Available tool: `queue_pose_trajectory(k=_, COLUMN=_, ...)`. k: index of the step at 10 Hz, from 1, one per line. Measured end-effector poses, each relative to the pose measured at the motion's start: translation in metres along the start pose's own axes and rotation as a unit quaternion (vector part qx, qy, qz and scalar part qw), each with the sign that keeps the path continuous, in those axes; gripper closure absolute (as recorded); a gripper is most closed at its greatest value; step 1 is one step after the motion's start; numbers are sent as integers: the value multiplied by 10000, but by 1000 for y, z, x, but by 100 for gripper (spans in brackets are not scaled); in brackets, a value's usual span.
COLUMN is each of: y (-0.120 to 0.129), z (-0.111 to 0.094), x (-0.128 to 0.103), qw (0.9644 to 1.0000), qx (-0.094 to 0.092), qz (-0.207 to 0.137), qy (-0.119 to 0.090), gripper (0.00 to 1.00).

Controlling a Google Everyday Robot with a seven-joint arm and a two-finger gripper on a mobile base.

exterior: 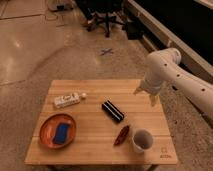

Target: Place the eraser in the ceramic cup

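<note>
1. Camera view, task progress: nothing is done yet, as far as I can judge. The eraser (113,111) is lying flat near the middle of the table (95,150), set on a diagonal, with nothing touching it.
2. The ceramic cup (142,140) is standing upright near the front right corner, apart from the eraser, and nothing is showing inside it.
3. The hand (145,95) is hanging over the table's far right edge, fingers spread and pointing down, carrying nothing. It is sitting well apart from the eraser, up and to the right of it.
4. What is left, I am guessing: reaching over, picking up the eraser, carrying it to the cup and letting it go there.
5. Surroundings: a dark red boat-shaped object (122,135) is lying just beside the cup, between it and the eraser, and looking likely to get nudged during the drop.
6. An orange-brown plate (44,125) is holding a blue block (62,131) at front left; a white tube (67,100) is lying behind it. Both are sitting clear of the route.
</note>
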Motion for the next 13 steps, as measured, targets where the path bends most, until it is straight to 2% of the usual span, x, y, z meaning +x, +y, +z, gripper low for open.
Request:
queue_pose_trajectory(k=9, y=0, z=0, x=0, qw=10000, qx=-2, qz=-3, qy=5, gripper=33)
queue_pose_trajectory(k=10, y=-4, z=1, x=3, qw=9999, qx=21, qz=-84, qy=85, gripper=33)
queue_pose_trajectory(k=13, y=-31, z=15, x=1, qw=9985, qx=120, qz=-505, qy=156, gripper=33)
